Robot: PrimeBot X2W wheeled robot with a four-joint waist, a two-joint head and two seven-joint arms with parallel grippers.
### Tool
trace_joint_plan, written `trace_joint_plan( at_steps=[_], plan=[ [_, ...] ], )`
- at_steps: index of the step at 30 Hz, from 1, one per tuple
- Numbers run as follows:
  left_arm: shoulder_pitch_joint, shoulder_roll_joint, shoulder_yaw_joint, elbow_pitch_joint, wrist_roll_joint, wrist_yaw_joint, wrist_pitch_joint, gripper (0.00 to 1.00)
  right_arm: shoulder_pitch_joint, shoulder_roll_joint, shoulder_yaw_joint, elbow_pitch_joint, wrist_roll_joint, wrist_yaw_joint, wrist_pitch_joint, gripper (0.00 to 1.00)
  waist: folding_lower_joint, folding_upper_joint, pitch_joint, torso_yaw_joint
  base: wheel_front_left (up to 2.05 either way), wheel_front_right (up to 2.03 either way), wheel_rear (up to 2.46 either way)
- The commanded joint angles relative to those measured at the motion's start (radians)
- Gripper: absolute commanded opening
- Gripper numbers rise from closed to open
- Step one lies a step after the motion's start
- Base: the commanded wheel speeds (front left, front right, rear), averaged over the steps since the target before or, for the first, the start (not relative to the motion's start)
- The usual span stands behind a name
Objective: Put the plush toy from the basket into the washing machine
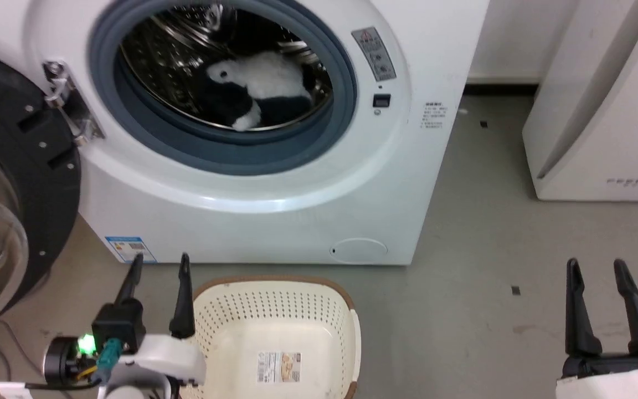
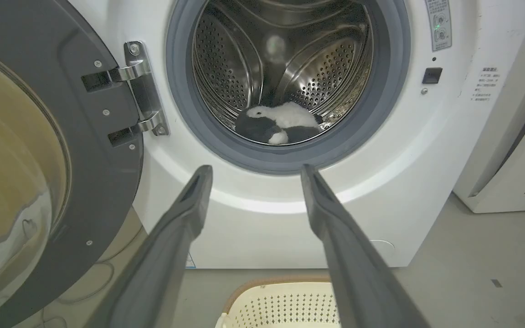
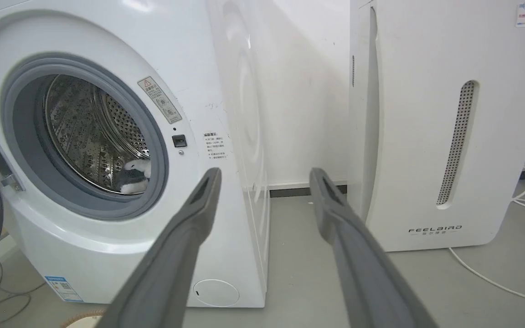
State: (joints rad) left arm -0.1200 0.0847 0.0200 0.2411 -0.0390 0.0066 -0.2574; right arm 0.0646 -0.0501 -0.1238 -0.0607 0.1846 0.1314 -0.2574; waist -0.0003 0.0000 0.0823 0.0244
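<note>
The plush toy (image 1: 263, 88) lies inside the washing machine (image 1: 274, 216), down on the floor of the shiny steel drum (image 2: 244, 68) just behind the grey gasket (image 1: 230, 155), white body up and black limbs towards the front. The dark round door (image 1: 14, 183) hangs wide open on its hinge at the machine's left. On the floor in front stands the basket (image 1: 274, 281), with just a label sticker (image 1: 278, 367) on its bottom. The left gripper (image 1: 161, 260) is beside the basket's left rim, fingers spread apart and holding nothing. The right gripper (image 1: 596, 266) is well off to the right above bare floor, likewise spread and empty. A plain white appliance (image 1: 601, 111) stands to the washer's right.
</note>
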Motion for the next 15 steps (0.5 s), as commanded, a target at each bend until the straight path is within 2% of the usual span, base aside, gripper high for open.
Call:
trace_joint_plan(
  at_steps=[1, 6, 7, 15],
  plan=[
    [0.013, 0.0, 0.001, 0.001, 0.005, -0.002, -0.004, 1.0, 0.013, 0.0, 0.001, 0.003, -0.006, -0.001, -0.004, 1.0, 0.0003, 0.0, -0.025, 0.014, 0.0, 0.0, 0.0],
    [0.065, -0.005, -0.007, 0.006, 0.011, -0.005, -0.004, 1.0, 0.044, 0.0, 0.011, 0.01, -0.011, -0.001, -0.004, 1.0, 0.0003, 0.0, -0.051, 0.02, 0.0, 0.0, 0.0],
    [0.061, -0.004, -0.007, 0.005, 0.004, -0.001, 0.0, 0.0, 0.035, 0.0, 0.01, 0.009, -0.002, 0.0, 0.0, 0.0, 0.0003, 0.0, -0.05, 0.018, 0.0, 0.0, 0.0],
    [0.066, -0.006, -0.008, -0.003, 0.006, -0.001, 0.01, 0.0, 0.031, 0.0, 0.013, 0.011, -0.008, 0.0, 0.009, 0.0, 0.0003, 0.0, -0.054, 0.018, 0.0, 0.0, 0.0]
  ],
)
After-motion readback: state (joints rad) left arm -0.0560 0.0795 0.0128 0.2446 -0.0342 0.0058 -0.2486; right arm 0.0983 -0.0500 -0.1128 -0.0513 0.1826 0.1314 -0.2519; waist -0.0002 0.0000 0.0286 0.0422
